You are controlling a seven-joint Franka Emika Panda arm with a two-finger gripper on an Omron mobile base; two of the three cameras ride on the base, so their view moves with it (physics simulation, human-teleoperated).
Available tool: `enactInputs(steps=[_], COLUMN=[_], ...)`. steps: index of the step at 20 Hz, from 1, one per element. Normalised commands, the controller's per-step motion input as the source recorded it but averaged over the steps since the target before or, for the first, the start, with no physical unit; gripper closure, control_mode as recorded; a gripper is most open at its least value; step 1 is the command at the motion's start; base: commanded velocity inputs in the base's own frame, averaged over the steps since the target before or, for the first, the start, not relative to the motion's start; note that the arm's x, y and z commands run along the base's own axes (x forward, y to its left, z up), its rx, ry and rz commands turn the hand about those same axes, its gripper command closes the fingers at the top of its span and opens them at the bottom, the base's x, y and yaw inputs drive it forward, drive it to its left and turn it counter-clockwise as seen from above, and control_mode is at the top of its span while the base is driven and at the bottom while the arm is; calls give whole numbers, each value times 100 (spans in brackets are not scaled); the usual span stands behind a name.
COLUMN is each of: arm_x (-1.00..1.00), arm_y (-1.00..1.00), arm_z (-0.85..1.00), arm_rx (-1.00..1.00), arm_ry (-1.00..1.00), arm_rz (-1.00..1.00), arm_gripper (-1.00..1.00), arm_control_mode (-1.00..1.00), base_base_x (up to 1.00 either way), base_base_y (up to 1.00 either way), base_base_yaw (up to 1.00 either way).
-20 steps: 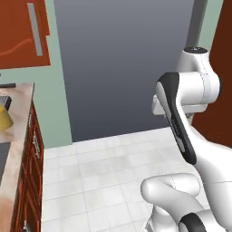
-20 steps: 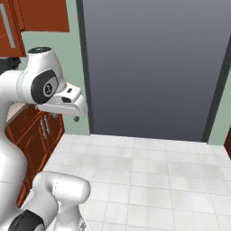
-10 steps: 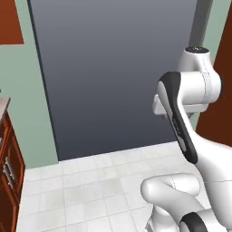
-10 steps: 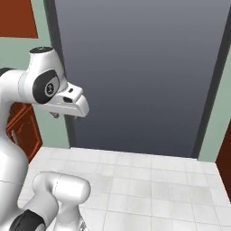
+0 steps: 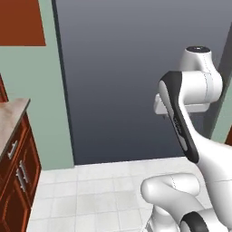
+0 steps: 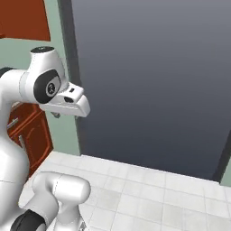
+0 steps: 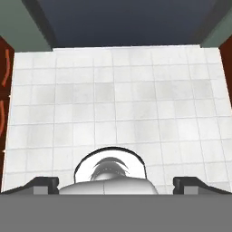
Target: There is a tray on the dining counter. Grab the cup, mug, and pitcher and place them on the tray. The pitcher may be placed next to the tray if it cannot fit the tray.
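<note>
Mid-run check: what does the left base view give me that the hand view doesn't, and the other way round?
Left base view adds: a marbled counter corner at the left edge, a red upper cabinet and the white arm. Hand view adds: the fingers, wide apart with nothing between them, pointing down at the floor. Shared: the white tiled floor, the dark grey panel, the green wall and brown lower cabinet doors.

Pincer (image 7: 116,183) wide open, empty, pointing down
</note>
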Motion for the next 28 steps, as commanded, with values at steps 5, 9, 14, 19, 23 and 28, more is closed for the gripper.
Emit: enactInputs(steps=[5,9,14,19,23,28], arm_x=[0,0,0,0,0,0], arm_y=[0,0,0,0,0,0], arm_z=[0,0,0,0,0,0], arm_rx=[0,0,0,0,0,0], arm_ry=[0,0,0,0,0,0], arm_rz=[0,0,0,0,0,0], arm_gripper=[-100,-100,-100,-100,-100,-100], arm_control_mode=[100,100,100,100,100,100], base_base_x=[54,46,39,34,31,26], base_base_y=[-10,-23,-24,-19,-16,-6], base_base_yaw=[41,44,44,43,46,49])
